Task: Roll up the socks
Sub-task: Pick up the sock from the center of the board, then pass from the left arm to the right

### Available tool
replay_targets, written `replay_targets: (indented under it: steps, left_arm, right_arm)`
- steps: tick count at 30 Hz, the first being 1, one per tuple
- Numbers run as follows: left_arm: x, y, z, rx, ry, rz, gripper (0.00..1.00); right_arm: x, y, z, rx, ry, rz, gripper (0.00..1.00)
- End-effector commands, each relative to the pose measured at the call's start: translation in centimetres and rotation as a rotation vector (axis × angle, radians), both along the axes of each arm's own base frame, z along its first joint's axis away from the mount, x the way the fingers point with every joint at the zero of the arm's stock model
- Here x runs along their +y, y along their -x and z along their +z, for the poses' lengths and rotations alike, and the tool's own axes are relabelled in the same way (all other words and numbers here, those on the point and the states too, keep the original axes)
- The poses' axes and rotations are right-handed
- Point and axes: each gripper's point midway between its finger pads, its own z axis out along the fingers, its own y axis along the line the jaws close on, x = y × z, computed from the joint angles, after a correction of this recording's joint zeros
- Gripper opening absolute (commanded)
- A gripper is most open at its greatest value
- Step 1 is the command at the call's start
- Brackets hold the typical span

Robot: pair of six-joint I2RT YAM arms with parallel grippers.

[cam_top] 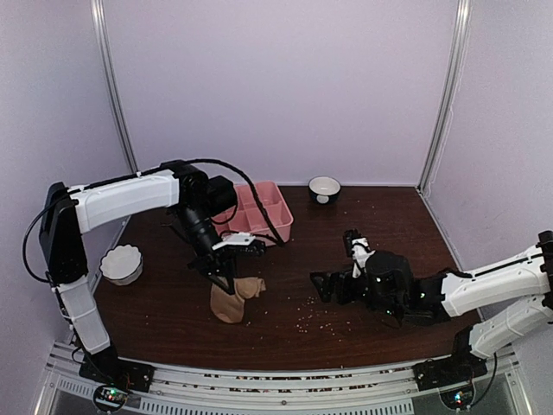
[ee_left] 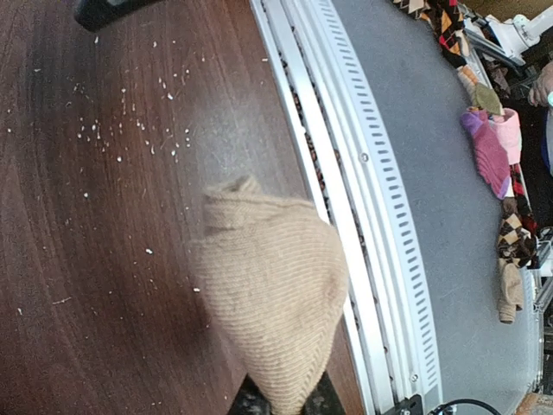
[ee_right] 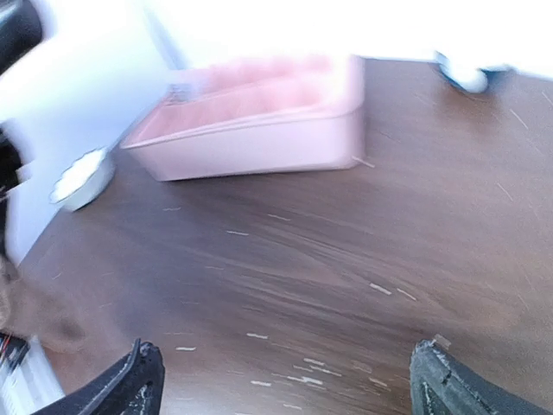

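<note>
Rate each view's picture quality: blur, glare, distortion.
Top external: sharp and evenly lit. Left wrist: the wide-angle lens bends the rail; the tan sock is fairly sharp. Right wrist: motion blur smears the pink tray, and the wall above it is blown out white.

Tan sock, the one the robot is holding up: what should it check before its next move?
1. Left gripper shut on the tan sock: ok.
2. Right gripper open and empty: ok.
3. Tan sock rolled up neatly: cannot tell, it hangs bunched.
4. Other sock on the table: not ok, none seen there.
5. Pink tray apart from the tan sock: ok.
</note>
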Motion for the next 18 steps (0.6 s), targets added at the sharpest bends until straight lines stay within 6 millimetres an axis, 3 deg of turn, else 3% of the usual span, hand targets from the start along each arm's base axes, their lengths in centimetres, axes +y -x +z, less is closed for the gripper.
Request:
replay_targets:
  steps: [1, 5, 8, 11, 18]
  left_arm:
    - [0.6, 0.6, 3.4, 0.048, 0.057, 0.011, 0.00]
    - [1.1, 1.2, 4.7, 0.101, 0.075, 0.015, 0.00]
    - [1.5, 1.8, 5.0, 0.118, 0.072, 0.014, 0.00]
    - [1.9, 2.5, 5.4, 0.133, 0.075, -0.001, 0.00]
    - [2.3, 3.4, 6.4, 0.150, 0.096, -0.004, 0.00]
  right_arm:
    - [6.0, 2.9, 6.4, -0.195, 0.074, 0.267, 1.00]
    - [10.8, 5.8, 10.3, -0.257, 0.006, 0.427, 0.98]
    - [14.0, 7.6, 11.8, -0.245, -0.067, 0.564, 0.93]
    - [16.2, 8.0, 11.7, -0.232, -0.052, 0.628, 0.86]
    - [18.0, 7.6, 10.3, -0.230, 0.038, 0.662, 0.69]
